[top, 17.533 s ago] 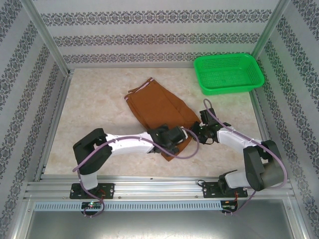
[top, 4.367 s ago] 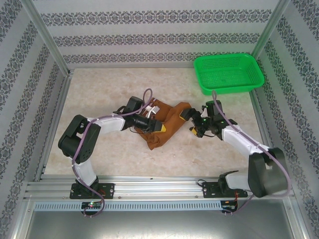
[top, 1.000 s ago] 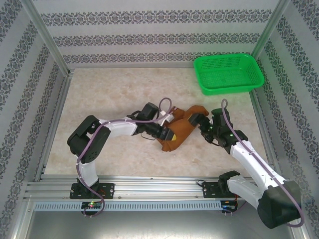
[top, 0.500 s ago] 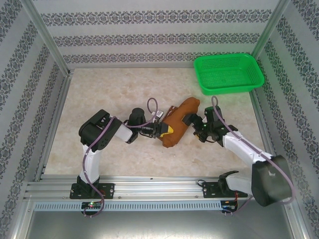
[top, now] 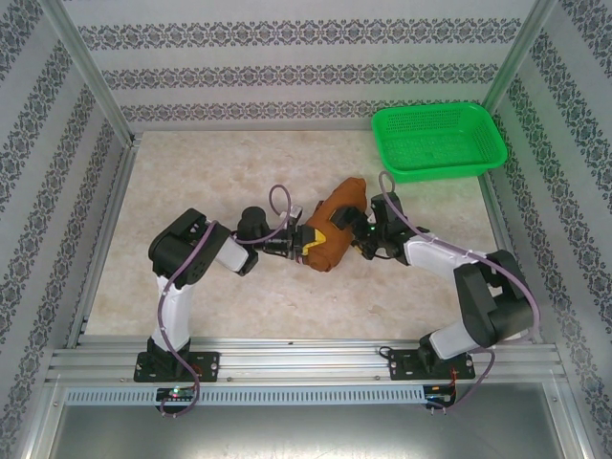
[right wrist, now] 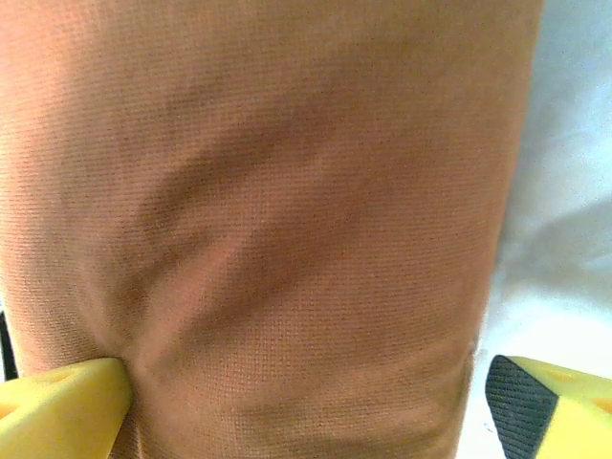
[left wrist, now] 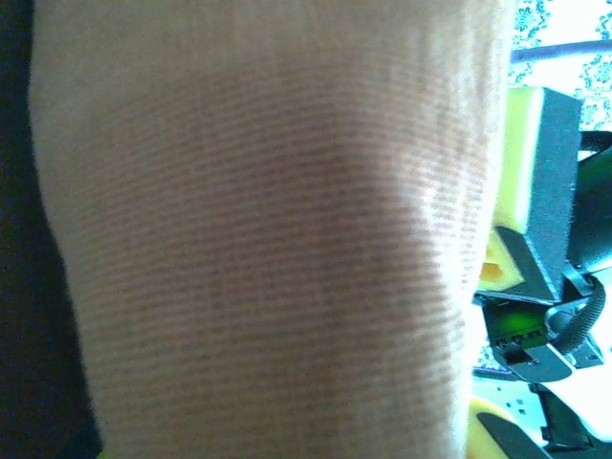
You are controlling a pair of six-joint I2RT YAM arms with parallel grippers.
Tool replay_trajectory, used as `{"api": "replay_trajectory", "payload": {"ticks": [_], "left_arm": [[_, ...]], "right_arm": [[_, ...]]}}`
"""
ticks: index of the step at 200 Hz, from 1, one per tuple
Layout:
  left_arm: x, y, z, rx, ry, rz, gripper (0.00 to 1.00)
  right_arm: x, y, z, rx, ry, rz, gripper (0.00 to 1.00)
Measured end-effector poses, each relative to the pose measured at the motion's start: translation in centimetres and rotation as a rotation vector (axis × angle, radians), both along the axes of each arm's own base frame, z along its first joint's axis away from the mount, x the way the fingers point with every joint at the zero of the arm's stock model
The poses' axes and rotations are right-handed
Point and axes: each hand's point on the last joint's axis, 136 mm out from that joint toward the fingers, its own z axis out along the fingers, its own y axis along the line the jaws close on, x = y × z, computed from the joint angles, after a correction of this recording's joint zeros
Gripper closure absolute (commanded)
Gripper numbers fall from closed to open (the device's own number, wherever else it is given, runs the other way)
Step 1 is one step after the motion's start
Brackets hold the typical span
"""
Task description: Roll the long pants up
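On table (top: pixel 191 182), fine-ribbed, seemingly rolled pants (top: pixel 333 222)

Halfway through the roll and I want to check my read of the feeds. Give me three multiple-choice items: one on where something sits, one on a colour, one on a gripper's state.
1. Where is the green basket?
A) far right corner of the table
B) near left corner
C) between the arms

2. What colour are the long pants?
A) blue
B) rust-brown
C) white

3. How is the right gripper?
A) shut on a cord
B) shut, empty
C) open

Answers:
1 A, it sits at the table's far right in the top view.
2 B, the top view shows them rust-brown.
3 C, the right wrist view shows its yellow fingers wide apart with the pants between them.
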Motion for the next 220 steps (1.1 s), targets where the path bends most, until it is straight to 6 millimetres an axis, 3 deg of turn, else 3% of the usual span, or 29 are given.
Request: {"api": "replay_trajectory", "payload": {"ticks": [31, 65, 135, 146, 153, 160, 164, 167, 200, 220], "left_arm": [[-0.2, 0.1, -1.7, 0.006, -0.005, -0.004, 1.00], [-0.2, 0.1, -2.1, 0.006, -0.030, -0.003, 1.00], [2.0, 1.1, -2.6, 0.006, -0.027, 0.064, 1.00], [2.3, 1.3, -2.6, 0.007, -0.026, 0.074, 1.00], [2.5, 1.4, -2.6, 0.007, -0.027, 0.079, 1.00], [2.8, 1.4, -2.6, 0.007, -0.028, 0.084, 1.00], [2.9, 1.4, -2.7, 0.007, -0.027, 0.087, 1.00], [3.0, 1.4, -2.7, 0.007, -0.027, 0.088, 1.00], [3.6, 1.8, -3.0, 0.012, -0.029, 0.104, 0.99], [3.7, 2.1, -3.0, 0.042, -0.047, 0.092, 0.88]], "right_arm": [[0.1, 1.0, -0.6, -0.001, 0.010, 0.023, 0.02], [0.4, 1.5, -0.8, -0.031, 0.034, 0.052, 0.02], [3.7, 4.3, -3.1, -0.036, 0.066, 0.141, 0.04], [4.1, 4.7, -3.2, -0.043, 0.059, 0.155, 0.11], [4.4, 4.9, -3.2, -0.045, 0.056, 0.163, 0.23], [4.7, 5.1, -3.3, -0.044, 0.050, 0.171, 0.52], [4.8, 5.2, -3.4, -0.042, 0.047, 0.172, 0.84], [4.9, 5.2, -3.4, -0.041, 0.045, 0.173, 1.00], [5.6, 5.8, -3.6, -0.012, 0.016, 0.186, 1.00], [5.7, 5.8, -3.6, -0.008, 0.009, 0.186, 1.00]]}}
